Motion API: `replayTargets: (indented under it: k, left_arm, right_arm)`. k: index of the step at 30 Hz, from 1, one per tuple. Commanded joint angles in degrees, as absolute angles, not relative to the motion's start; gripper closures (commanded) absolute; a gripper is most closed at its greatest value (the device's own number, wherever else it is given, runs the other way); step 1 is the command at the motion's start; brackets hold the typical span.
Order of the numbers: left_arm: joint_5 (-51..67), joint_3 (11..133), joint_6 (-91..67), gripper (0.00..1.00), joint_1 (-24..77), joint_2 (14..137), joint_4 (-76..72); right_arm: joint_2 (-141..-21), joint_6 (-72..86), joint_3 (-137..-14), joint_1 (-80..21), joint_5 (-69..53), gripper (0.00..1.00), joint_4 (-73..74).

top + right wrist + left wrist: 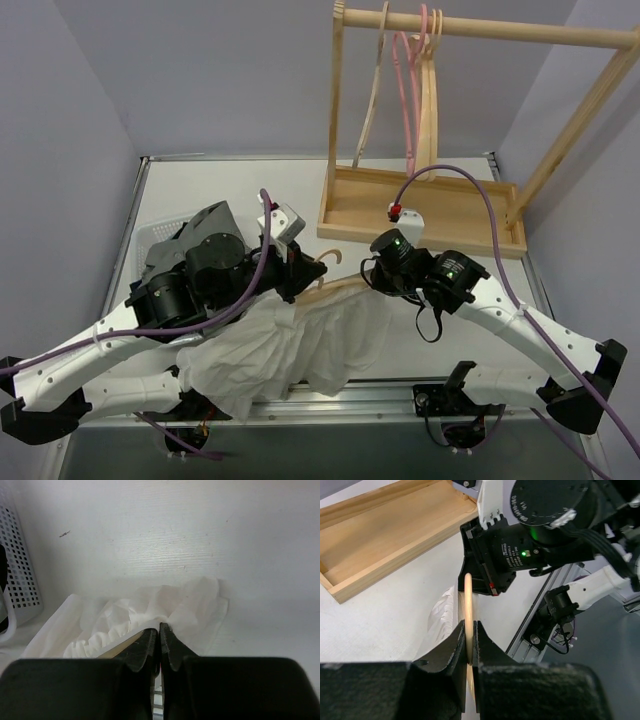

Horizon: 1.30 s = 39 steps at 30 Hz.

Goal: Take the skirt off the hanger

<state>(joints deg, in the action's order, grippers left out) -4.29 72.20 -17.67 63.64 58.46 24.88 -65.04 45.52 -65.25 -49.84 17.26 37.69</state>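
Hanger point(468, 597) clamped in left gripper point(469, 630); right gripper point(159, 630) closed at white garment point(150, 605) edge.

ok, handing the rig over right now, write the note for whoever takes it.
Left tool: shut on the wooden hanger, which is held up above the table.
Right tool: shut at the edge of the white ruffled garment; grip on it unclear.
That garment is draped over the hanger. Grey cloth in the basket, possibly the skirt.
Done: hanger pinned. Left: pull the garment off.
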Motion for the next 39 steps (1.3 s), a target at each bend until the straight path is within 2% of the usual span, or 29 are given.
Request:
replayTargets:
  k: [1,7,15,18,21,22,24,27,28,31,35,39]
  left_arm:
    - [-0.4,73.9,-17.6,0.98,63.5,53.5,20.0]
    - [2.6,72.8,-17.8,0.98,63.4,50.0,21.7]
    - [-2.6,71.7,-18.8,0.98,63.4,48.2,22.2]
    - [-2.4,72.1,-19.5,0.98,63.4,50.4,20.7]
    - [-2.5,72.2,-19.7,0.98,63.4,51.7,19.0]
    - [-3.1,72.2,-19.7,0.98,63.4,51.9,18.5]
    - [-3.8,72.5,-19.5,0.98,63.3,51.9,18.0]
    - [-4.6,73.2,-19.0,0.98,63.3,52.1,18.0]
    - [-4.7,73.4,-19.0,0.98,63.2,52.1,17.9]
    - [-4.8,73.7,-18.9,0.98,63.2,52.5,18.0]
    - [-4.8,73.0,-19.2,0.98,63.2,52.8,17.1]
    - [-4.7,72.5,-19.4,0.98,63.2,53.6,14.2]
  right_arm:
    - [-65.4,46.9,-63.3,-48.1,23.5,1.00,42.4]
    - [-61.4,44.0,-60.0,-41.4,20.1,1.00,41.1]
    - [-56.3,40.0,-57.0,-38.4,13.4,1.00,37.3]
    - [-54.5,39.5,-56.6,-38.9,8.6,0.78,34.9]
    - [-51.5,40.4,-57.0,-40.1,8.1,0.78,34.4]
    - [-50.9,40.5,-57.1,-40.1,8.3,0.82,34.7]
    - [-50.4,40.3,-57.8,-40.0,9.7,0.83,36.7]
    - [-50.6,40.1,-58.8,-40.0,12.1,0.76,40.1]
    - [-50.4,40.3,-58.8,-40.0,12.5,0.67,40.4]
    - [-47.9,41.3,-59.3,-40.0,11.7,0.57,40.3]
    - [-42.7,44.2,-60.0,-40.1,5.3,0.56,35.2]
    - [-38.8,51.6,-58.8,-40.2,-1.7,0.55,22.5]
